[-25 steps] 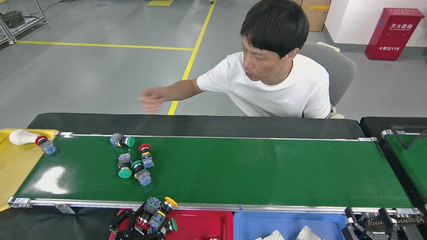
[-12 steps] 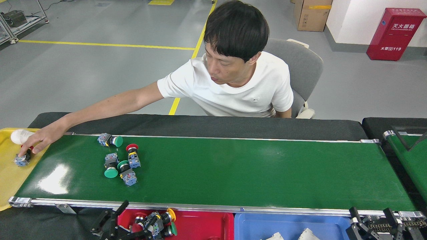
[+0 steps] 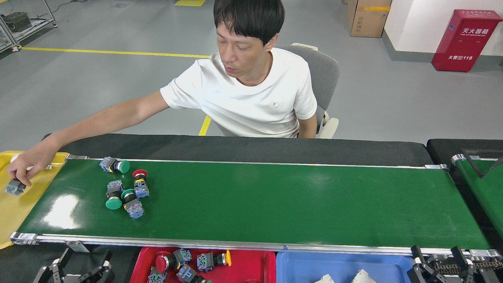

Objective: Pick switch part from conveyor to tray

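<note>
Left pincer [image 3: 74,271] spread empty beside red tray [image 3: 251,271] | right pincer [image 3: 448,267] low, grip unreadable | four switch parts [image 3: 123,188] clustered on conveyor [image 3: 294,204] | advice: take nearest blue-bodied one, avoid person's hand [image 3: 25,167].

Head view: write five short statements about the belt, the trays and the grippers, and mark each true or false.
1. Four switch parts lie on the conveyor, all near its left end. True.
2. The red tray is empty. False: several switch parts lie in it.
3. The person's hand is over the yellow tray. True.
4. The left gripper holds a switch part above the conveyor. False: it sits open and empty below the belt's near rail, left of the red tray.
5. The right half of the conveyor is crowded with parts. False: it is bare green belt.
</note>
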Controlling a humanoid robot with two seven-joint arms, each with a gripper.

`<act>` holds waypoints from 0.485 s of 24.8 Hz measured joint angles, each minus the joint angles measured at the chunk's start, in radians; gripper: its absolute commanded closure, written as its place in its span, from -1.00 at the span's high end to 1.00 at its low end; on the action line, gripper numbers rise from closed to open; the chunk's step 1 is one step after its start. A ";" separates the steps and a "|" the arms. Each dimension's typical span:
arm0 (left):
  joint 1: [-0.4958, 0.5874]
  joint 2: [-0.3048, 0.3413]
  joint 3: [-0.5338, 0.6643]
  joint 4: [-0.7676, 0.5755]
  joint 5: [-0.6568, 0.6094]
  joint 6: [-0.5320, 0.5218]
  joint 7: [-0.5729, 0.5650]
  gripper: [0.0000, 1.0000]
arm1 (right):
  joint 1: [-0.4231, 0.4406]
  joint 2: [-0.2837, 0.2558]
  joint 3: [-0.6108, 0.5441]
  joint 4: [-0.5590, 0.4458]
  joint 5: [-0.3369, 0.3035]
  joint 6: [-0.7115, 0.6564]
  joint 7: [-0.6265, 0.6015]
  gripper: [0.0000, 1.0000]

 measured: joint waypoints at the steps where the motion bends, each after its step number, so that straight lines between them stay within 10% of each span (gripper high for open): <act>1: -0.023 0.000 -0.012 0.011 -0.012 0.015 -0.002 1.00 | 0.000 0.000 0.000 0.000 0.000 -0.001 0.000 0.97; 12: -0.379 0.071 -0.089 0.420 -0.110 0.130 -0.012 1.00 | -0.055 -0.001 0.002 0.023 0.000 -0.004 0.027 0.97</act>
